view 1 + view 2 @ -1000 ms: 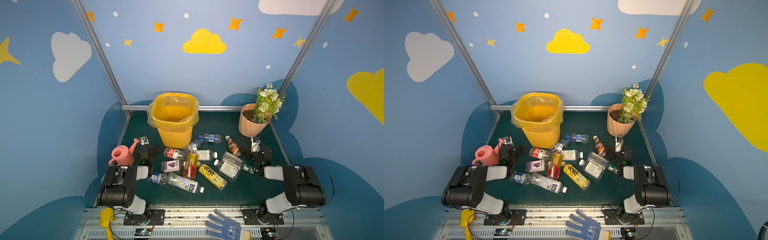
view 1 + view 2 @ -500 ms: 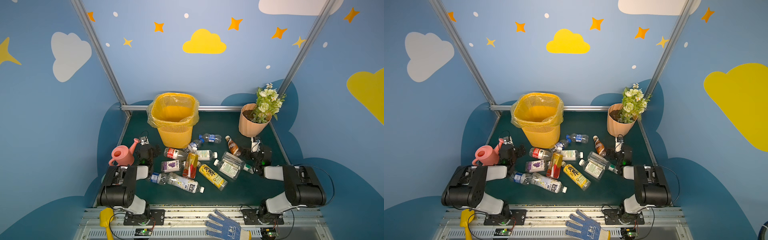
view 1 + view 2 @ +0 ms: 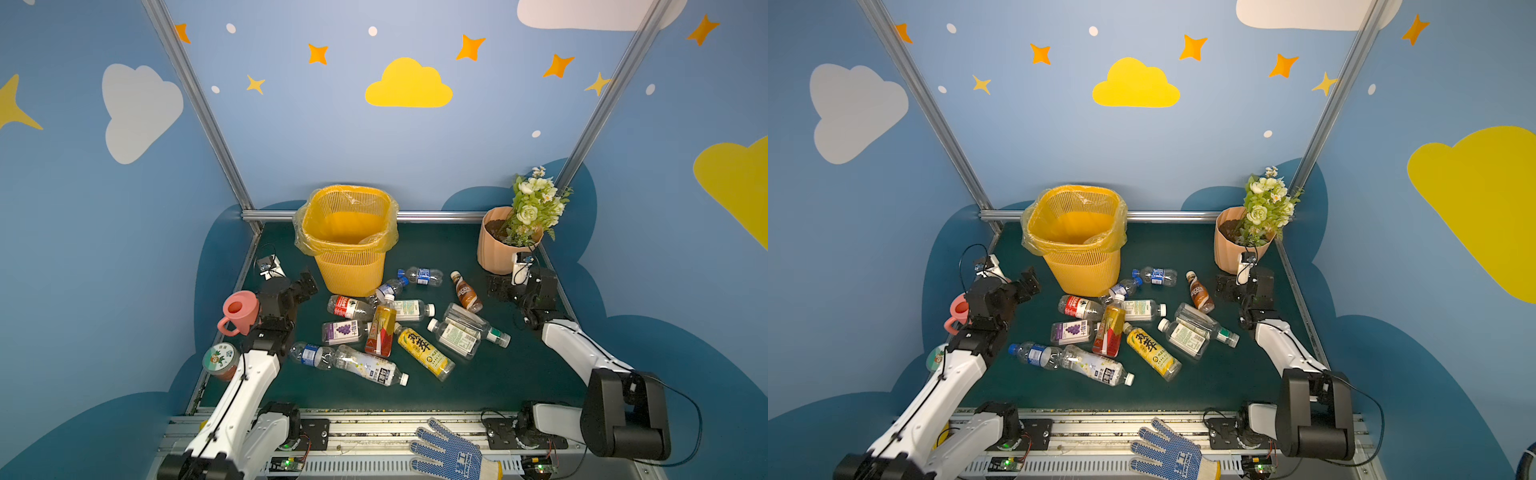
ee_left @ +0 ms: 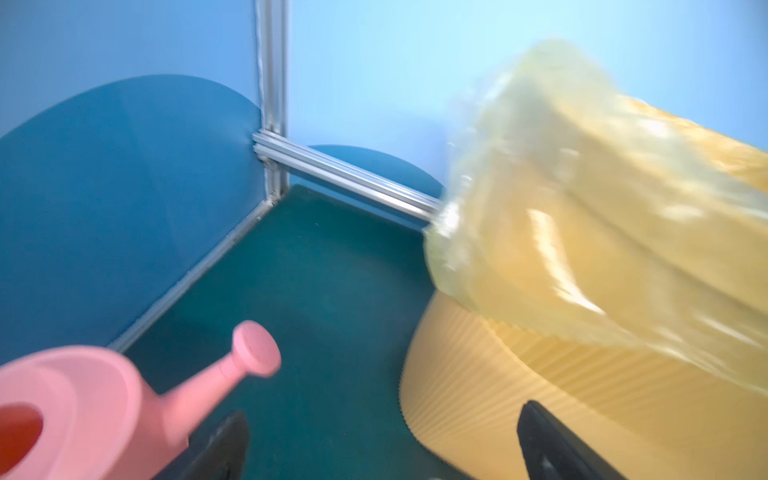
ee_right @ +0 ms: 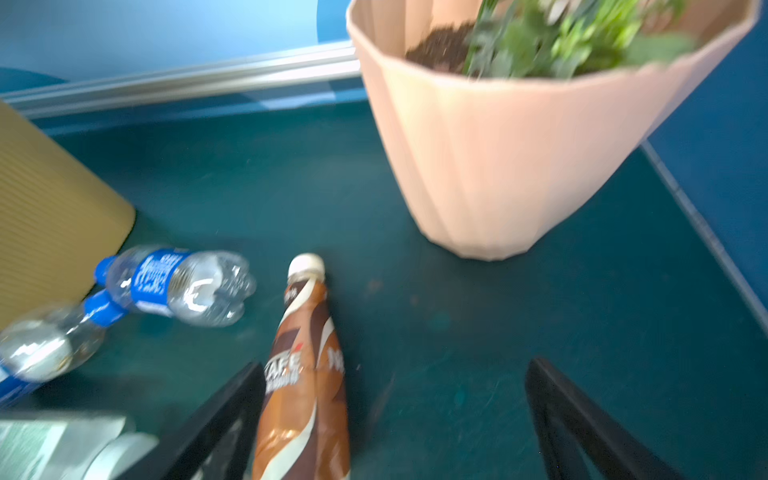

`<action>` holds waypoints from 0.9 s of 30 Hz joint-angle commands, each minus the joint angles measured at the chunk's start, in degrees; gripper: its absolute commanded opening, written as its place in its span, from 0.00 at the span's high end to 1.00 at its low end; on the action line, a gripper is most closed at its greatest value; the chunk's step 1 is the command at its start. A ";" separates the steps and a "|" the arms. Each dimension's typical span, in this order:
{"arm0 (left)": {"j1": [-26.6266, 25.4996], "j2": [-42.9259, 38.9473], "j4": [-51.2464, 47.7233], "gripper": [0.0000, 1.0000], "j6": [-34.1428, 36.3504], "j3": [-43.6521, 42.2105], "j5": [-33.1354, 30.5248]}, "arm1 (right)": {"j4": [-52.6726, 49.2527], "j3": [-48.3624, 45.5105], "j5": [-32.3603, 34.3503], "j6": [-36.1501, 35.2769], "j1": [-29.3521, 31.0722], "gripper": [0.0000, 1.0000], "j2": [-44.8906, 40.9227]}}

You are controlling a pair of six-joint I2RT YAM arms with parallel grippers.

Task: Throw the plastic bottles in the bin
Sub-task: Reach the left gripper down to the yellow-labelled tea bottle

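Observation:
Several plastic bottles lie in a heap on the green mat in front of the yellow mesh bin in both top views. My left gripper hovers open and empty, between the bin wall and the watering can. My right gripper is open well above the mat. The brown coffee bottle lies on the mat to its left. Two blue-capped bottles lie beyond it, near the bin.
A pink watering can stands just left of my left wrist. A peach flower pot with flowers stands behind my right gripper. A green-lidded jar sits at the left rail, and a blue-dotted glove lies at the front.
Both arms have unfolded from their low pose, elbows coming up. Both grippers have risen, still open. The green-lidded jar now shows beside the left arm.

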 commanded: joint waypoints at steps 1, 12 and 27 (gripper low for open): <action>-7.68 -4.43 -14.24 0.00 -2.66 1.69 -4.56 | -9.70 0.37 -2.66 2.34 0.96 0.05 0.30; -38.50 1.05 -23.73 0.00 -7.99 5.99 -18.17 | -12.90 5.41 -1.61 2.73 3.73 0.05 2.87; -48.03 22.02 -22.12 0.00 -17.74 10.64 -12.63 | -13.94 5.39 -0.38 2.65 5.38 0.05 3.35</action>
